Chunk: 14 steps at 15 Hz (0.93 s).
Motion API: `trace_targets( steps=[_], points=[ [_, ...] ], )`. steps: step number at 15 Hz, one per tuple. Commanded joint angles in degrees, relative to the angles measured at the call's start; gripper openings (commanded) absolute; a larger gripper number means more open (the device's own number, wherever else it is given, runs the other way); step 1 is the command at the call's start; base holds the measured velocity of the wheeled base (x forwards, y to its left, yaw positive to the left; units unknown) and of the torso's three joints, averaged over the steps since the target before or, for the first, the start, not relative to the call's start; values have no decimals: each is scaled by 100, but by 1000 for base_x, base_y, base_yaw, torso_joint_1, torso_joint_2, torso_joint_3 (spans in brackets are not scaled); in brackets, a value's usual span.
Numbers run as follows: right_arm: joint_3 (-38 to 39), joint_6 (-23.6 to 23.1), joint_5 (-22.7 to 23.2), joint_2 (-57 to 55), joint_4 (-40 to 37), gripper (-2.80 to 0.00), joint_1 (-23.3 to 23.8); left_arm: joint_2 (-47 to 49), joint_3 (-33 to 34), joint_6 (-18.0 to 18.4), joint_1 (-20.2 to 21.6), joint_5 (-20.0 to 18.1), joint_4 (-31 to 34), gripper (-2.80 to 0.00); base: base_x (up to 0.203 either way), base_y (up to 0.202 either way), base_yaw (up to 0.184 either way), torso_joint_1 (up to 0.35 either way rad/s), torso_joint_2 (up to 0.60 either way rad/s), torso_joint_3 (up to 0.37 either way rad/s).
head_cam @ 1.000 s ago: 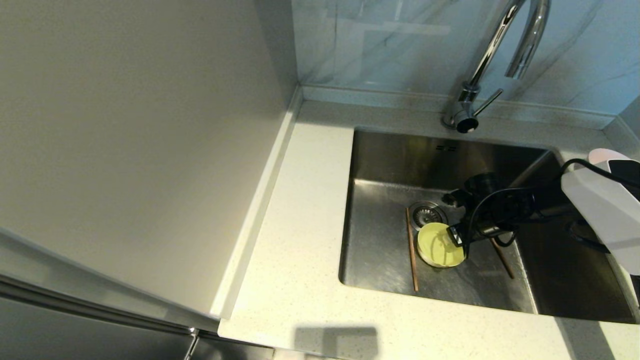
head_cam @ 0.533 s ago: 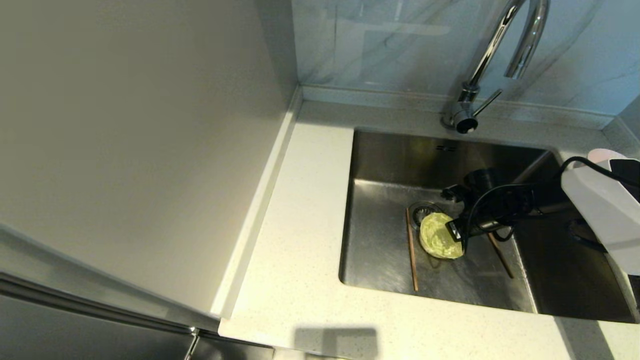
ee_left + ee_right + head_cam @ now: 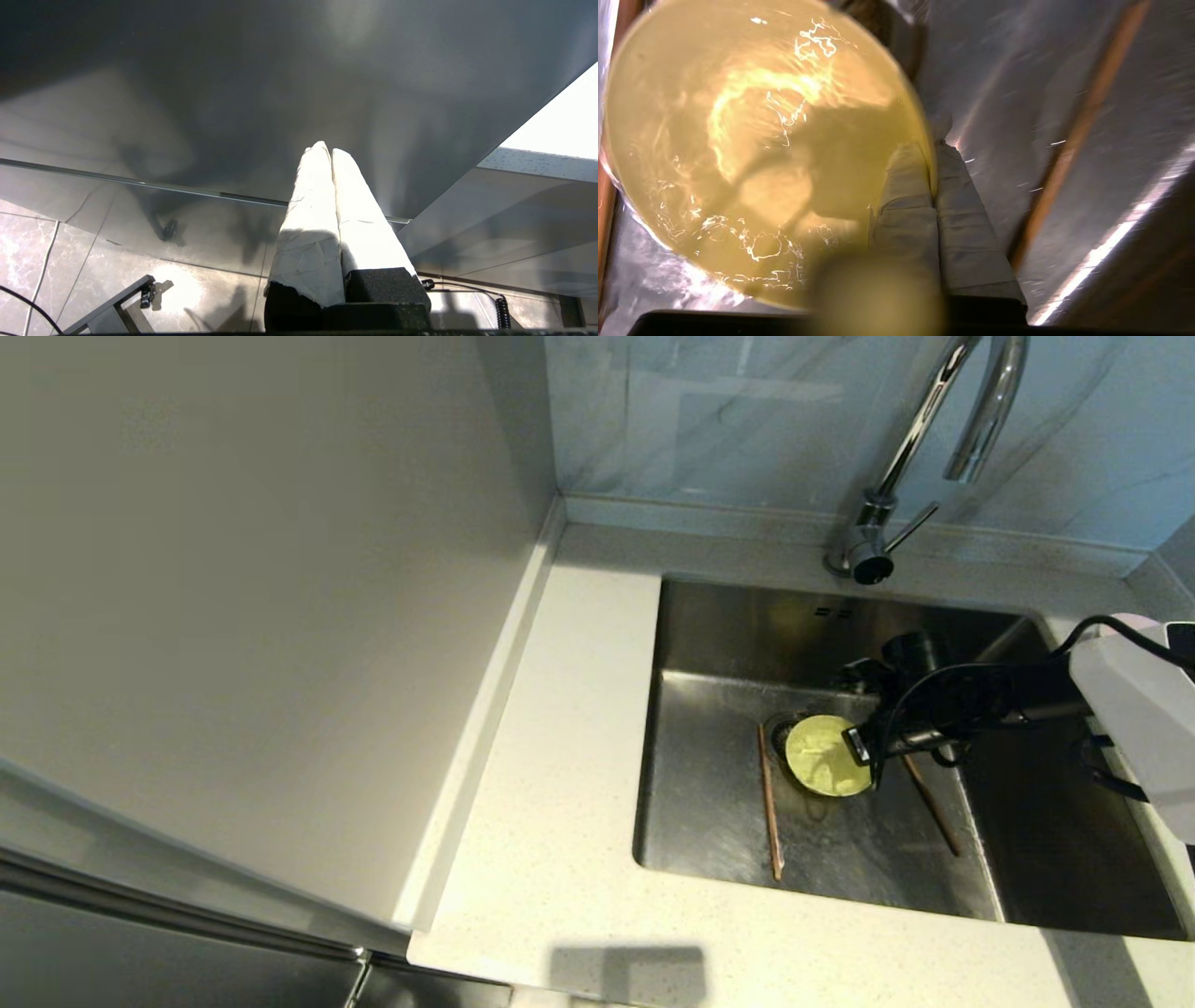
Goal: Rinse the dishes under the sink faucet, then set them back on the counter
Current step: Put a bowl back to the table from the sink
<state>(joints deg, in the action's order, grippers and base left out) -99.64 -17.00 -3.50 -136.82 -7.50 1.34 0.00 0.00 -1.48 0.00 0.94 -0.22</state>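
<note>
My right gripper (image 3: pixel 864 747) is shut on the rim of the yellow-green bowl (image 3: pixel 826 754), held above the sink (image 3: pixel 709 803) floor over the drain strainer (image 3: pixel 777 723). The bowl (image 3: pixel 752 149) holds water; one taped finger sits inside the rim, the other outside, at the right gripper (image 3: pixel 933 154). Two brown chopsticks lie on the basin floor, one (image 3: pixel 768 814) left of the bowl, the other (image 3: pixel 932 817) right of it. The chrome faucet (image 3: pixel 934 439) stands behind the sink; no water stream shows. The pink bowl is partly in view behind my right arm, on the counter at the sink's right. My left gripper (image 3: pixel 326 150) is shut and empty, parked away from the sink.
The speckled counter (image 3: pixel 560 784) runs along the sink's left and front. A plain grey-white side panel (image 3: pixel 261 616) rises on the left. The marbled backsplash (image 3: pixel 728 411) stands behind the raised back rim. My white right forearm (image 3: pixel 1134 719) reaches in over the sink's right edge.
My right gripper has lifted the yellow-green bowl and carried it toward the back of the sink, over the strainer. The chopsticks have stayed put.
</note>
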Motion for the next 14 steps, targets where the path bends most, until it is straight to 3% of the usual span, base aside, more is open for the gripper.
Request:
trace_targets(
  steps=[1, 14],
  points=[
    [-133, -21, -2, 82, -6, -280, 101, -18, 0, -2, 0, 3, -4, -280, 0, 0, 0, 0, 0, 0],
    [109, -310, -179, 1129, -4, -280, 963, -18, 0, -2, 0, 3, -4, -280, 0, 0, 0, 0, 0, 0]
  ],
)
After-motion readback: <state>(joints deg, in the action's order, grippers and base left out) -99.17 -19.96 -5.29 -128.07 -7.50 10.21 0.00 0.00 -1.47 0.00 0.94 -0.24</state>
